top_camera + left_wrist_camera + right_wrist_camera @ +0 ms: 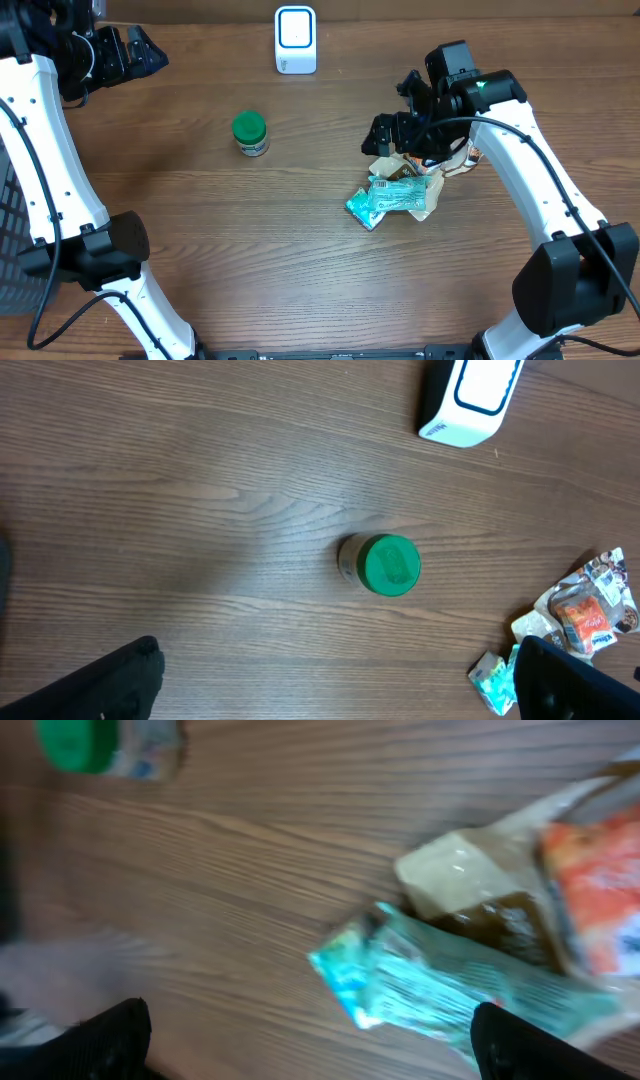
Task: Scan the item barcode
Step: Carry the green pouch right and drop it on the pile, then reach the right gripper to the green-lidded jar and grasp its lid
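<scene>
Teal packet [388, 199] lies under gaping right end effector [320, 1045] — left end effector [330, 685] gapes too.

Site: a robotics lab bench. A left arm [52, 150] and right arm [540, 170] flank a wood-grain table [200, 250] bearing a white scanner [295, 40].

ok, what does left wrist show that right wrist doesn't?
Only left wrist: the white scanner at the top right, and the left hand, open. Only right wrist: the right hand, open, close over the teal packet, and a cream-and-brown packet seen close up. Both: the green-lidded jar, the teal packet and the orange packet. The right wrist view is blurred.
</scene>
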